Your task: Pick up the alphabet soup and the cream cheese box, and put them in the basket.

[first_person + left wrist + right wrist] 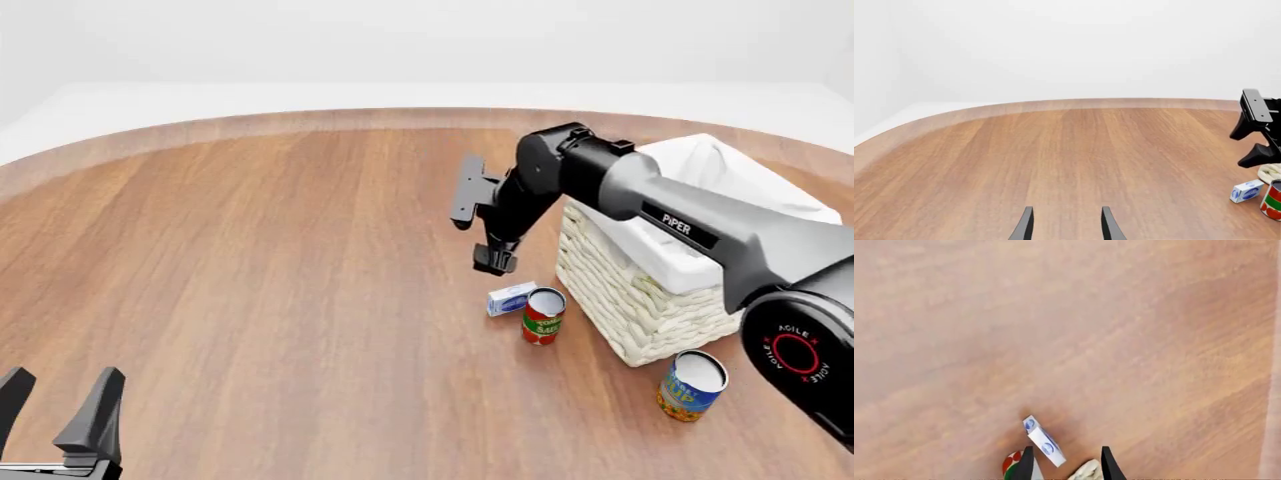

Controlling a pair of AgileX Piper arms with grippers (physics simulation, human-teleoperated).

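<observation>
Front view: the soup can [693, 385] stands on the bench [267, 280] near the basket's [641, 300] front corner. The cream cheese box [510, 298] lies left of the basket, beside a red-and-green can [542, 315]. My right end effector [477, 225] hangs open above the box; my left end effector [54, 410] is open, well apart.

Front: high, behind, facing forward-down over tabletop [267, 300]. Left wrist: low, skimming forward. Right wrist: elevated, aimed straight down. All share cream cheese box [510, 298].
</observation>
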